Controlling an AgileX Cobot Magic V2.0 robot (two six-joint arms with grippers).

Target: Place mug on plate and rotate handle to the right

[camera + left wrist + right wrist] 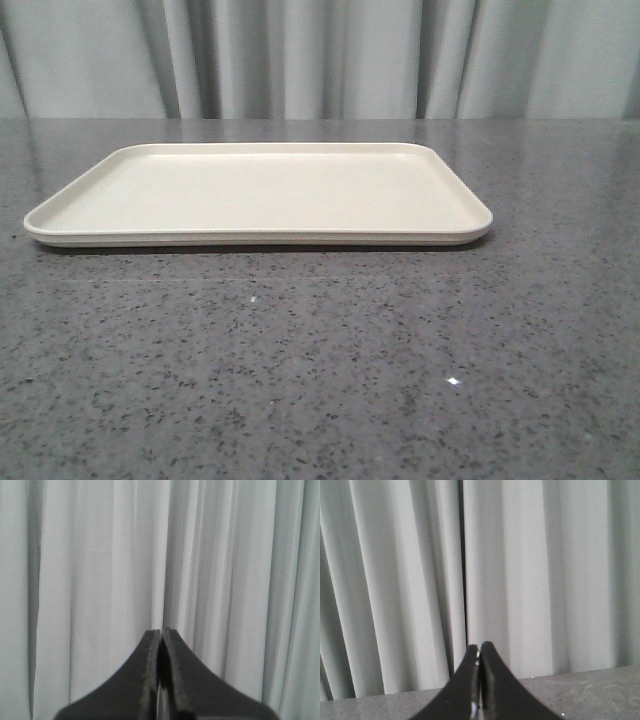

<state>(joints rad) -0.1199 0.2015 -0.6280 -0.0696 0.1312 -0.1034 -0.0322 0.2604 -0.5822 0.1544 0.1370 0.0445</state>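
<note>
The cream rectangular plate (pixel 258 193) lies flat on the grey speckled table, across the middle of the front view, with nothing on it. The mug and its handle are out of view in every frame. Neither arm appears in the front view. My left gripper (pixel 161 630) is shut, its black fingers pressed together with nothing between them, pointing at the pale curtain. My right gripper (pixel 480 646) is likewise shut and empty, facing the curtain with a strip of table below it.
A grey speckled tabletop (pixel 320 370) stretches in front of the plate. Pale pleated curtains (pixel 320 55) hang behind the table's far edge. The table's far edge (pixel 580 677) meets the curtain in the right wrist view.
</note>
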